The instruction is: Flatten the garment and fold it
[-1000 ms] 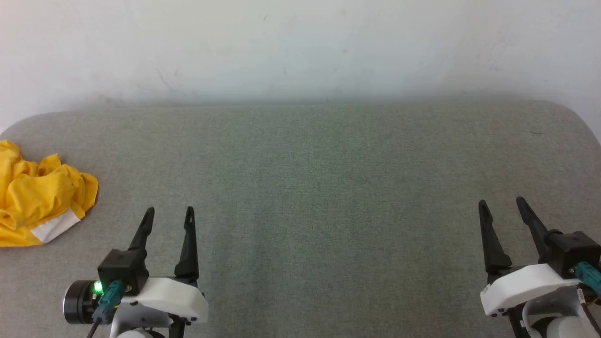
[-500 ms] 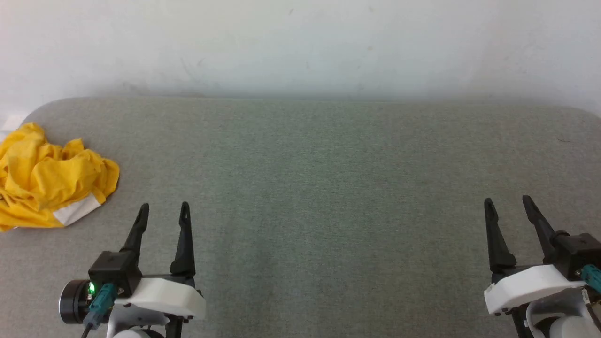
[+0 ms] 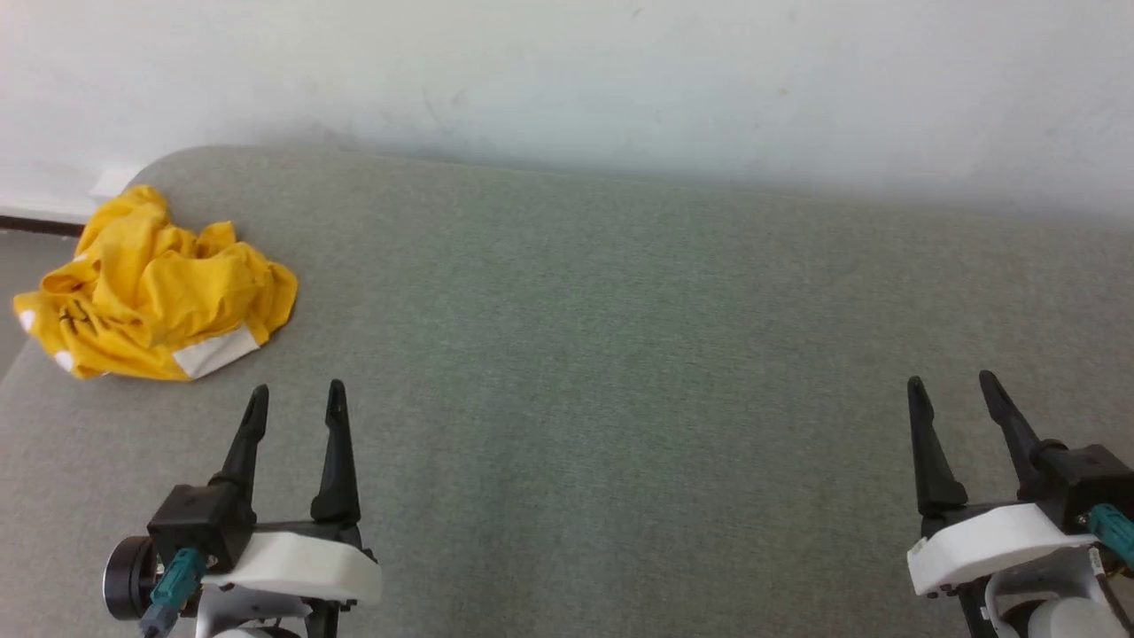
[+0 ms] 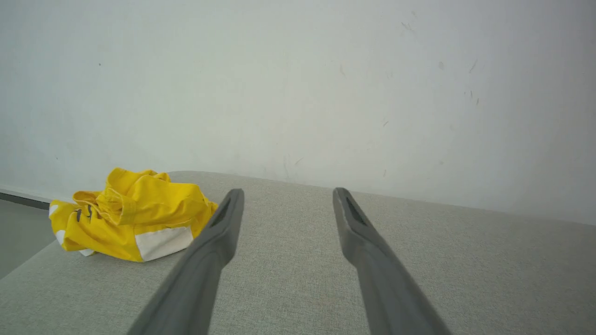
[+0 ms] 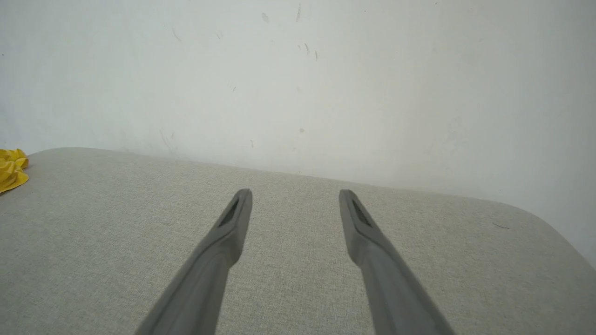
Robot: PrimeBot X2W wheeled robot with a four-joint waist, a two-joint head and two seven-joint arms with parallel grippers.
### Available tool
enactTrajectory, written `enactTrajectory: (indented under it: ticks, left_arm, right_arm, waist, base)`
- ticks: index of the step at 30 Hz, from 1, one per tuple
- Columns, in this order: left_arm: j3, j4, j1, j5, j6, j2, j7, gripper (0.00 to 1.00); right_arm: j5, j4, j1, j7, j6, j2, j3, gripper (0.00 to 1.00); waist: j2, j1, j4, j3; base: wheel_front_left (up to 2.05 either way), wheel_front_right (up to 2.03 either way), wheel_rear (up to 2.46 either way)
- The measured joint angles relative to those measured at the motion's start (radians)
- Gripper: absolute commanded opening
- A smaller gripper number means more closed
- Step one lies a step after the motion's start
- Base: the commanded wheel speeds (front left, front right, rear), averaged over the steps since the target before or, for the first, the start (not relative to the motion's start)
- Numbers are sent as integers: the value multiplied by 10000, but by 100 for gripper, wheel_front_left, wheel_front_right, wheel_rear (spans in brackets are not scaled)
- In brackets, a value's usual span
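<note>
The garment (image 3: pixel 159 297) is a bright yellow T-shirt with white patches, crumpled in a heap at the far left corner of the grey padded surface (image 3: pixel 602 337). The left wrist view shows the garment (image 4: pixel 132 214) ahead and left of my fingers. Its edge (image 5: pixel 11 170) shows at the far left of the right wrist view. My left gripper (image 3: pixel 297 399) hovers open and empty, a short way nearer than the heap and to its right. At the right side, my right gripper (image 3: pixel 952 390) is open too, holding nothing, far from the cloth.
A white wall (image 3: pixel 567 80) rises behind the surface. The surface's rounded left corner (image 3: pixel 155 164) lies just past the garment, with floor and a dark skirting (image 3: pixel 35 226) beyond it.
The head camera has swung left, so the garment sits further into the picture and the left corner and floor now show. Both grippers keep their open pose.
</note>
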Motion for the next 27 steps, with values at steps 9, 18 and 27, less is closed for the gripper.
enactTrajectory:
  ticks: [9, 18, 27]
  left_arm:
    - [25, -58, 71, -221, 79, 0, -207, 100]
    - [27, -73, 175, -523, 173, 0, -410, 100]
    - [52, -73, 403, -625, 174, 0, -600, 100]
  right_arm:
    - [-134, 270, -39, -178, 0, 2, 207, 100]
    - [-267, 504, -96, -387, 0, 4, 395, 100]
    - [-265, 750, -105, -575, 0, 4, 548, 100]
  waist:
    - [0, 0, 702, 55]
    - [0, 0, 1411, 55]
    - [0, 0, 2171, -40]
  base:
    - [0, 0, 0]
    - [0, 0, 0]
    - [0, 0, 0]
